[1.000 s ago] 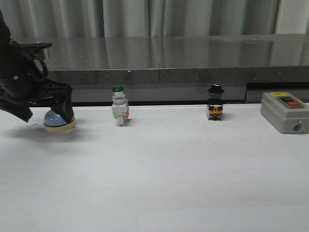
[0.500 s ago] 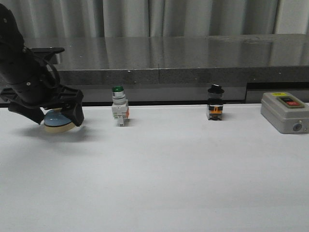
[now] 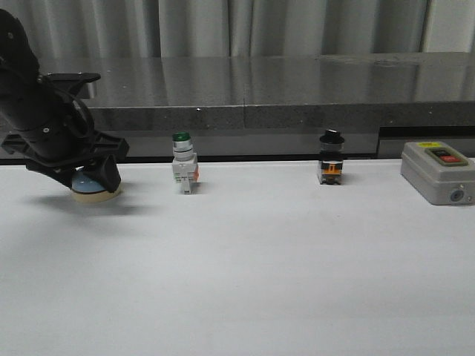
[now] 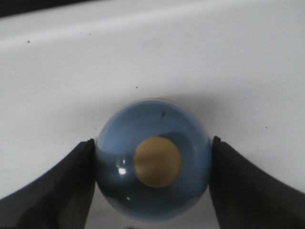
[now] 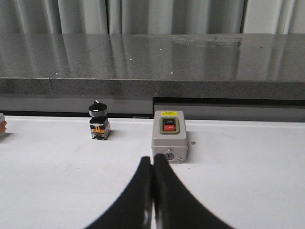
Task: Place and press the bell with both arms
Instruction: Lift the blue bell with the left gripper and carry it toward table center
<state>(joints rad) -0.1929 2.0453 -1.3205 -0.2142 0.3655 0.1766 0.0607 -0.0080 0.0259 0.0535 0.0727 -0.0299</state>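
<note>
Both fingers of the black left gripper (image 4: 153, 164) clamp the upright glossy light-blue dome bell (image 4: 153, 166), cream knob up; right gripper (image 5: 152, 167) closed, empty.

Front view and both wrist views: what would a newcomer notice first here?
The bulky black left tool at the white table's far-left edge, closed around the small glossy light-blue dome bell with its cream knob, both fingers touching the dome's sides. Then the row along the back: green-capped white pushbutton, black-knobbed switch, grey on/off box at far right.

Glossy blue bell (image 4: 153, 164), matt white table (image 3: 260, 259), polished speckled stone ledge (image 3: 297, 81).
</note>
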